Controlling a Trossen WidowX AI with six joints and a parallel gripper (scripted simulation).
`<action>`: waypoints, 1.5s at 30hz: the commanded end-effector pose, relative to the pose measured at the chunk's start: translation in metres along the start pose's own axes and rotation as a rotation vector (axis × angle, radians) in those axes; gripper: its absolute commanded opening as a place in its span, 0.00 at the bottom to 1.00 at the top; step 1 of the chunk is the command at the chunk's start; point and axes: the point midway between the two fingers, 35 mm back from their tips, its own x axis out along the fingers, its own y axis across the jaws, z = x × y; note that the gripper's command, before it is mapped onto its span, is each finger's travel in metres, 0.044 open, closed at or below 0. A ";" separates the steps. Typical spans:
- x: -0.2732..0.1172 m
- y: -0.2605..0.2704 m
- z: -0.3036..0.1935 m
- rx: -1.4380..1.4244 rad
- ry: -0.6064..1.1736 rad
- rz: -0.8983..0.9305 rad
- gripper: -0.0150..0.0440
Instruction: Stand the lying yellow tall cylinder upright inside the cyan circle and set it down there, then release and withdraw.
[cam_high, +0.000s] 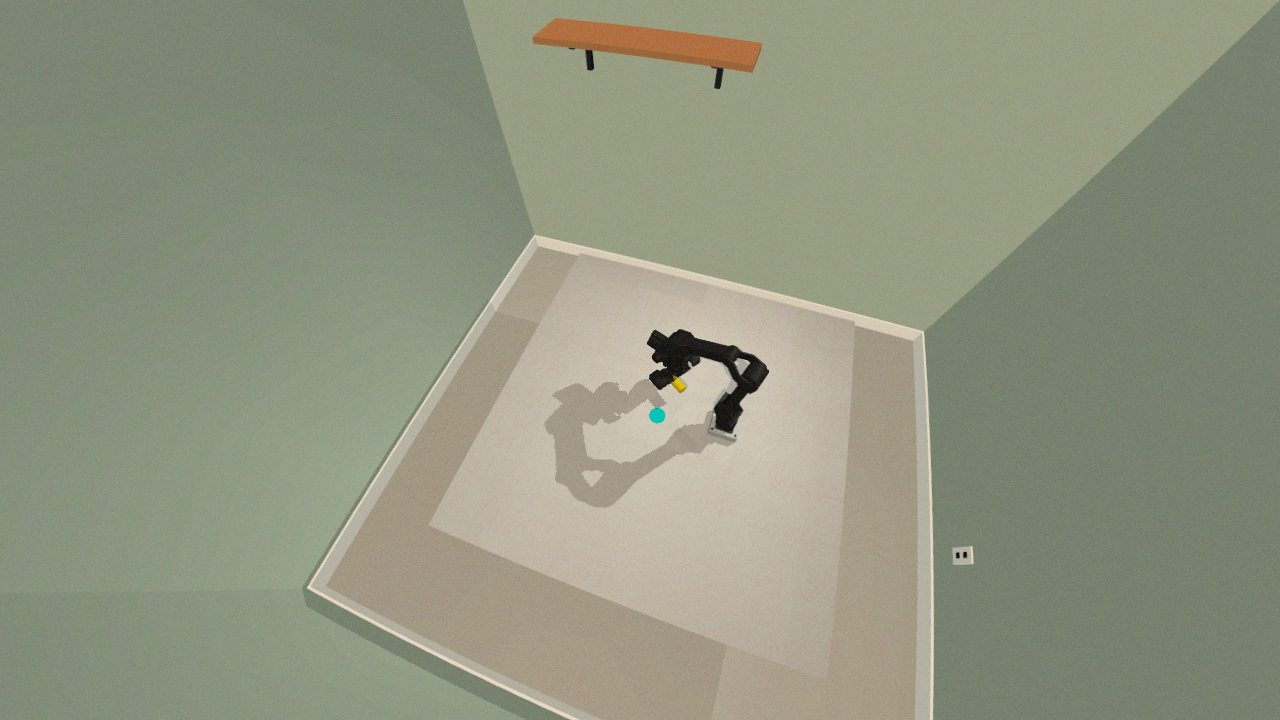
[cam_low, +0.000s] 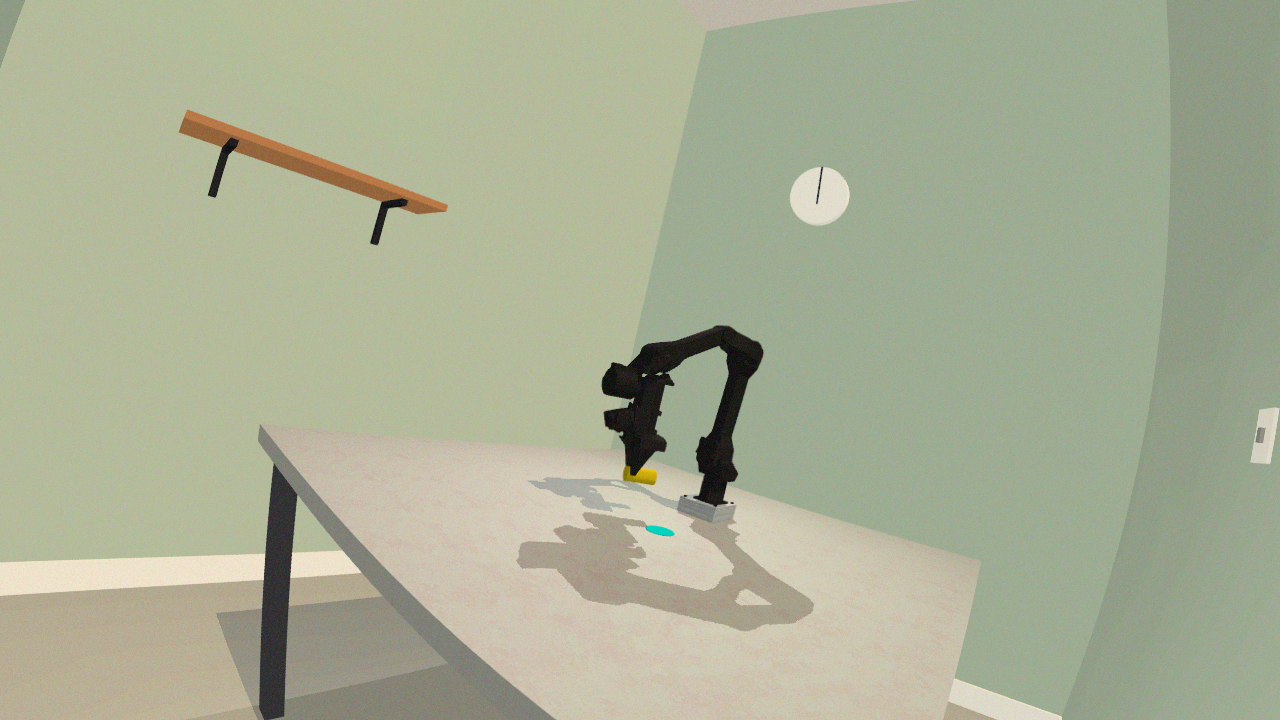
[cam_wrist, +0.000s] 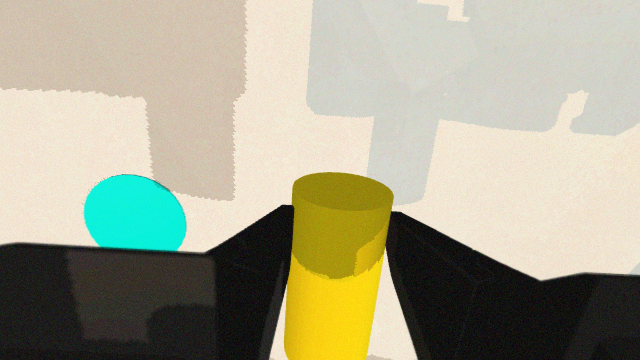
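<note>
The yellow cylinder (cam_high: 680, 385) (cam_low: 645, 477) (cam_wrist: 327, 310) is held on its side, roughly level, a little above the table. My gripper (cam_high: 673, 380) (cam_low: 634, 471) (cam_wrist: 340, 221) is shut on it near one end, with a fingertip on each side in the wrist view. The cyan circle (cam_high: 657, 415) (cam_low: 659, 531) (cam_wrist: 135, 212) lies flat on the table with nothing on it. It is off to the left of the cylinder in the wrist view, partly hidden by the left finger.
The pale table top (cam_high: 742, 555) (cam_low: 805, 662) bears the arm's light base (cam_high: 722, 435) (cam_low: 706, 508), right of the circle in the top and exterior views. An orange shelf (cam_high: 646, 44) (cam_low: 308, 163) is on the wall, well away from the arm.
</note>
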 end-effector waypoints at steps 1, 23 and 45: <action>-0.013 0.001 0.001 0.010 -0.007 0.008 0.43; -0.043 0.025 -0.009 -0.288 0.003 0.014 0.43; -0.055 0.088 -0.036 -1.086 -0.003 0.020 0.43</action>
